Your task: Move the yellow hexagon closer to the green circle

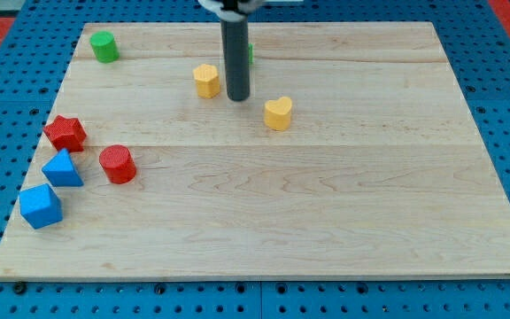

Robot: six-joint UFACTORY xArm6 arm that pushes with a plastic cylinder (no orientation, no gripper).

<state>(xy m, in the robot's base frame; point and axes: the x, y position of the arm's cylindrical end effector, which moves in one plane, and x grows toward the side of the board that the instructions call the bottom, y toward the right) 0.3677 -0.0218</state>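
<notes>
The yellow hexagon lies on the wooden board near the view's top, left of centre. The green circle stands at the board's top left corner, well to the left of the hexagon. My tip is on the board just to the right of the yellow hexagon, a small gap apart from it. A second green block shows only as a sliver behind the rod; its shape cannot be made out.
A yellow heart lies right of my tip. At the view's left are a red star, a red circle, a blue triangle and a blue block. The board lies on a blue pegboard.
</notes>
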